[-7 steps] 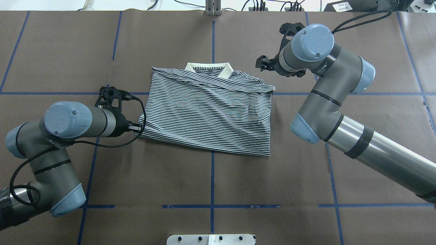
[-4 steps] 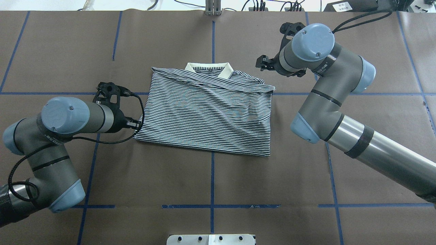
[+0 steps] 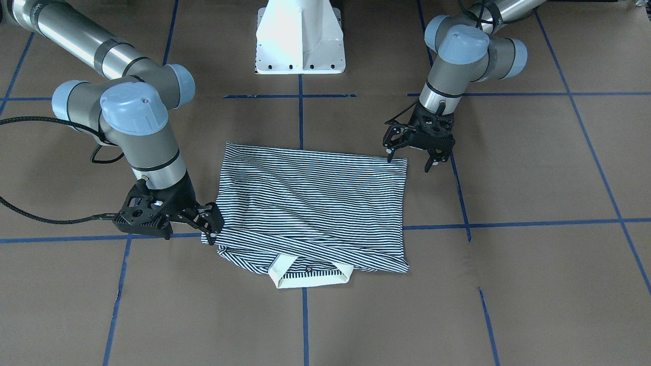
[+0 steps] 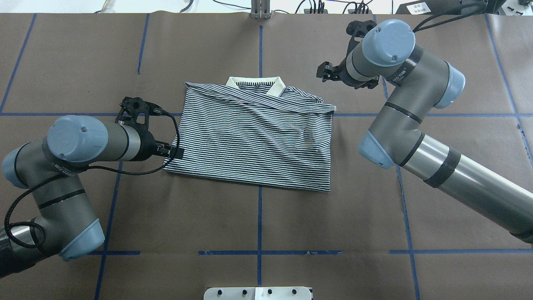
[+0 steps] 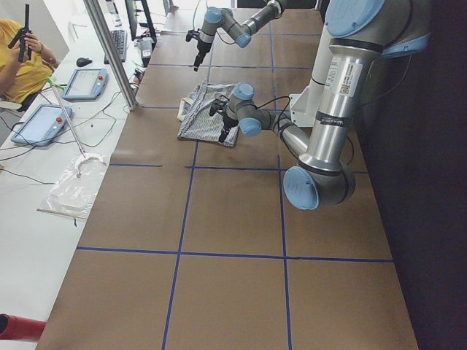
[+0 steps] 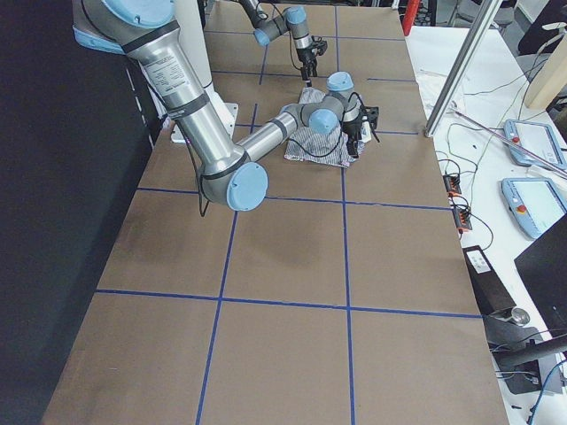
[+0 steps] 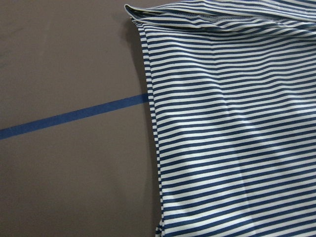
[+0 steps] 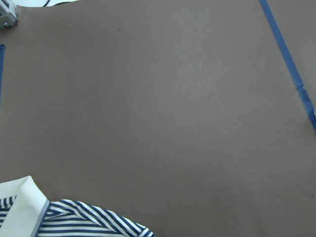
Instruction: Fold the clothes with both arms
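The striped polo shirt (image 4: 258,133) lies flat on the brown table, sleeves folded in, cream collar (image 4: 255,83) on the far side. My left gripper (image 4: 173,152) is open at the shirt's near-left hem corner. In the front-facing view the left gripper (image 3: 409,161) has one fingertip (image 3: 389,154) by the hem and the other off the cloth. My right gripper (image 4: 325,71) hovers open beyond the far-right shoulder, clear of the cloth. The left wrist view shows the shirt's (image 7: 232,123) side edge, and the right wrist view only its collar corner (image 8: 24,205).
Blue tape lines (image 4: 260,216) cross the brown table cover. The white pedestal base (image 3: 300,40) stands at the robot's side. A person (image 5: 22,58) sits at a side bench with tablets (image 5: 84,80), behind a metal post (image 5: 109,51).
The left gripper has opened and risen slightly at the hem corner. The right gripper has barely moved. The shirt has not moved.
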You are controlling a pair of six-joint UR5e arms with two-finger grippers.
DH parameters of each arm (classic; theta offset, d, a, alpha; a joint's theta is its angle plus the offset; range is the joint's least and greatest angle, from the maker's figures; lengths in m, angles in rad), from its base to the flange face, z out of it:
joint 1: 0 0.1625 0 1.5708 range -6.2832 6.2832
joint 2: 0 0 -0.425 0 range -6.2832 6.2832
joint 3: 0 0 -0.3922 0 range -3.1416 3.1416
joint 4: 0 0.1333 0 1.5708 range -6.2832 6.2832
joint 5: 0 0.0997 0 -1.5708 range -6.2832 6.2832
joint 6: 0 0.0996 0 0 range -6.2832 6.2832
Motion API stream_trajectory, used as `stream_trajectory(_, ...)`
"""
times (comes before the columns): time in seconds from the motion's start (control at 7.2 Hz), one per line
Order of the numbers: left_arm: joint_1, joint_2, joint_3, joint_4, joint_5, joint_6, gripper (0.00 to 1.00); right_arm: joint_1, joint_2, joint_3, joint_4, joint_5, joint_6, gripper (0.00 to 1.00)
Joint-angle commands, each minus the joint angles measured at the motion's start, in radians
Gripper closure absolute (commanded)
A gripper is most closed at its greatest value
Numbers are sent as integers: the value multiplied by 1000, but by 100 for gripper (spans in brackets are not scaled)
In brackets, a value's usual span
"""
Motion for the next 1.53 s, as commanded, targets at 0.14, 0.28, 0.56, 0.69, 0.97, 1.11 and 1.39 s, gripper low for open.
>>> stream_trajectory(0.14, -5, 27, -54, 31, 2, -26, 0, 15, -10, -8, -2, 2, -50, 0)
stream_trajectory(0.28, -13, 27, -54, 31, -1, -17, 0, 27, -9, -7, -5, 5, -92, 0)
stream_trajectory(0.56, -10, 19, -56, 31, -1, -18, 0, 32, -9, -10, -3, 16, -120, 0)
stream_trajectory(0.69, -10, 21, -51, 33, -1, -18, 0, 32, -9, -7, -6, 33, -120, 0)
stream_trajectory(0.97, -5, 19, -16, 21, -1, -18, 0, 62, -14, 8, -35, 135, -148, 0)
stream_trajectory(1.11, -3, 13, 2, 18, 0, -18, 0, 67, -11, 52, -117, 157, -218, 0)
stream_trajectory(1.39, 0, 10, 12, 18, 0, -29, 0, 67, -23, 106, -161, 154, -229, 0)
